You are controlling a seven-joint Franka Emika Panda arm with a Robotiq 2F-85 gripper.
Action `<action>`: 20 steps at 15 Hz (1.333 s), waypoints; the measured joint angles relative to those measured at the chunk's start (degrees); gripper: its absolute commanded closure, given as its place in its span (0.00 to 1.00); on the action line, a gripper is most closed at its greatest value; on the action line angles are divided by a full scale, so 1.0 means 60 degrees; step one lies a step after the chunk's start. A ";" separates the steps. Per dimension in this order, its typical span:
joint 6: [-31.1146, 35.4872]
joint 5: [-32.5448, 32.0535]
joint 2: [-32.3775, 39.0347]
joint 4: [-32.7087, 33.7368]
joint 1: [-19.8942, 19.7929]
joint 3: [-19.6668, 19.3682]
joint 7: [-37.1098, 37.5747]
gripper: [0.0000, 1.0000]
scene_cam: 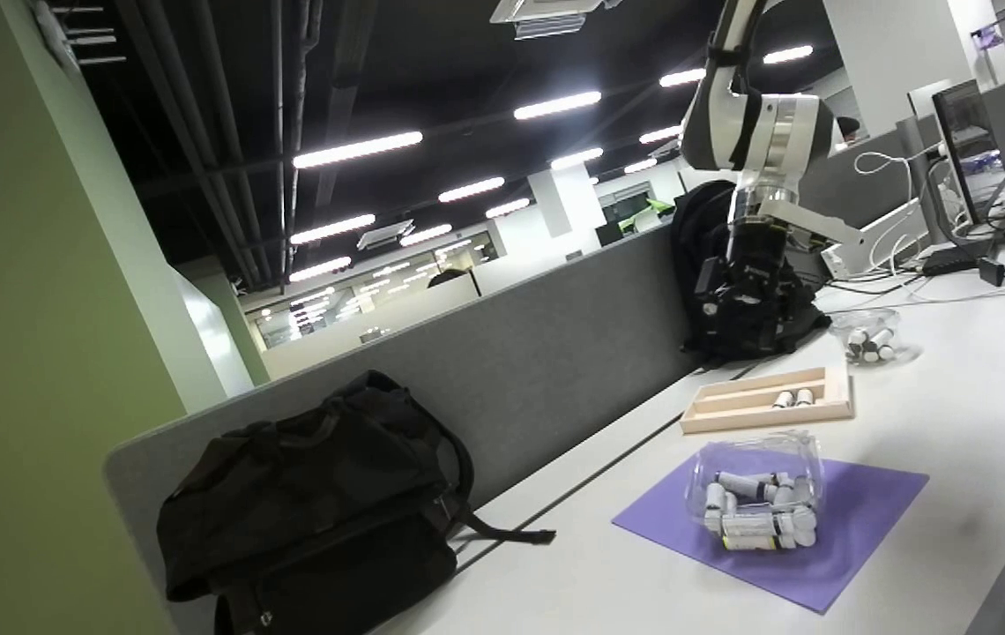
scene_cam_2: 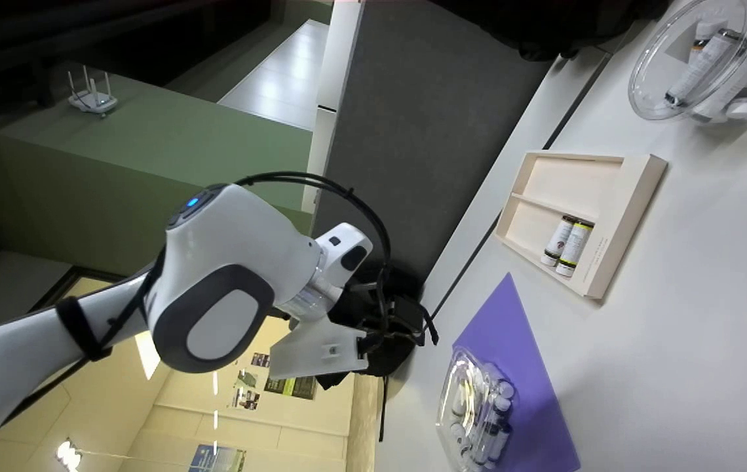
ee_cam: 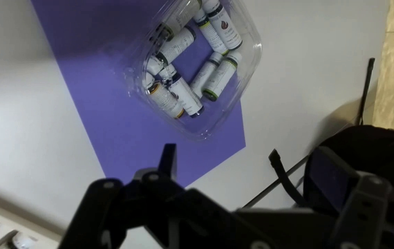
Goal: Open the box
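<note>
Our gripper (ee_cam: 245, 162): jaws spread wide | clear tub (ee_cam: 249, 71) on mat (ee_cam: 121, 135): we see many vials (ee_cam: 219, 81), jumbled | box (scene_cam_2: 629, 223): on desk (scene_cam_2: 688, 314), between mat and second tub (scene_cam_2: 655, 69), open-topped; we see two vials (scene_cam_2: 573, 250) side by side in the compartment toward the mat | second tub: several more vials (scene_cam_2: 708, 65)

White-and-grey arm (scene_cam_2: 262, 226), blue light (scene_cam_2: 192, 202), black cables (scene_cam_2: 351, 194), black claw (ee_cam: 250, 168).

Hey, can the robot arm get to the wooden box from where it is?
Probably yes, with some sideways travel: the end effector hangs open above the table, off to one side of the wooden box. Nothing visible covers its open top; two bottles lie inside.
</note>
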 measured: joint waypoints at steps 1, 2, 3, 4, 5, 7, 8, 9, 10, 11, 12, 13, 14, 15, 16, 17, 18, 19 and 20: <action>-0.0206 0.0040 0.0374 0.0243 -0.0045 0.0155 -0.0212 0.00; -0.0516 0.0043 0.0744 0.0509 -0.0108 0.0301 -0.0390 0.00; -0.0843 0.0004 0.1102 0.0784 -0.0181 0.0424 -0.0524 0.00; -0.1157 -0.0076 0.1456 0.1069 -0.0261 0.0522 -0.0621 0.00; -0.1404 -0.0178 0.1785 0.1330 -0.0339 0.0595 -0.0663 0.00; -0.1758 -0.0680 0.2387 0.1799 -0.0454 0.0654 -0.0488 0.00; -0.1859 -0.0908 0.2633 0.1986 -0.0485 0.0654 -0.0311 0.00; -0.1893 -0.1012 0.2799 0.2117 -0.0502 0.0654 -0.0240 0.00; -0.1915 -0.1041 0.2891 0.2190 -0.0509 0.0654 -0.0215 0.00; -0.1944 -0.1044 0.2924 0.2230 -0.0509 0.0654 -0.0201 0.00; -0.1971 -0.1045 0.2927 0.2254 -0.0509 0.0654 -0.0186 0.00; -0.1985 -0.1045 0.2926 0.2275 -0.0509 0.0654 -0.0173 0.00; -0.1923 -0.1050 0.2933 0.2266 -0.0537 0.0684 -0.0196 0.00; -0.1803 -0.1050 0.2967 0.2244 -0.0591 0.0725 -0.0200 0.00; -0.1685 -0.1050 0.3025 0.2220 -0.0654 0.0745 -0.0212 0.00; -0.1557 -0.1050 0.3103 0.2198 -0.0736 0.0759 -0.0244 0.00; -0.1460 -0.1049 0.3192 0.2185 -0.0821 0.0769 -0.0278 0.00; -0.1419 -0.1047 0.3286 0.2173 -0.0911 0.0779 -0.0305 0.00; -0.1404 -0.1044 0.3382 0.2164 -0.1005 0.0800 -0.0319 0.00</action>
